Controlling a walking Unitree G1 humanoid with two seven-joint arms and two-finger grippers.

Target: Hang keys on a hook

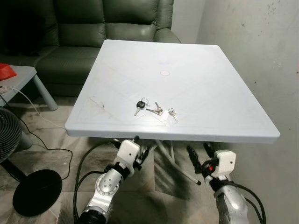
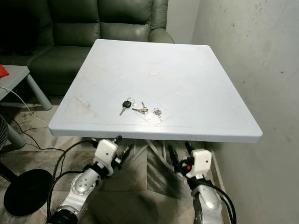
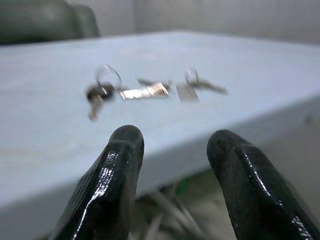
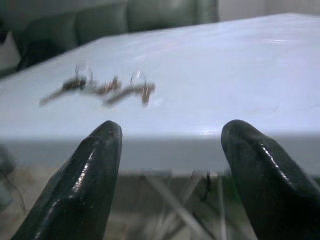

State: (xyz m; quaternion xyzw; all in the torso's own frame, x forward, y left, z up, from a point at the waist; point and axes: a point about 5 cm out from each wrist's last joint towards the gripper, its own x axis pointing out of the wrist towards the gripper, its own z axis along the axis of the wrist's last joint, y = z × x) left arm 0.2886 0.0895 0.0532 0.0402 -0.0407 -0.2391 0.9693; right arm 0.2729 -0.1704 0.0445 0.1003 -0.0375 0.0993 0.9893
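1. Three bunches of keys lie on the white square table [image 1: 210, 84], close to its near edge and a little to the robot's left of the middle of that edge.
2. The left bunch is a black-headed key [image 1: 139, 105] on a ring; its blade runs towards the near edge and slightly left.
3. The middle bunch of keys [image 1: 156, 110] lies just beside it, its long axis running roughly left to right along the table edge, the ring end to the right.
4. The right bunch, a small pair of keys [image 1: 172, 112], lies just beside the middle one, its blade angled towards the near edge and to the right.
5. The three bunches form one loose row, parallel to the near edge.
6. Two grippers are below the table edge. The left gripper [image 3: 170, 165] has its two black fingers spread apart and holds nothing, pointing forward at the keys.
7. The right gripper [image 4: 170, 150] likewise has its fingers wide apart and empty, just under the edge.
8. One round mark [image 1: 165, 73] sits near the table's centre.
9. One dark green sofa [image 1: 93, 28] stands beyond the table; one black fan base [image 1: 37, 191] is on the floor to the left.
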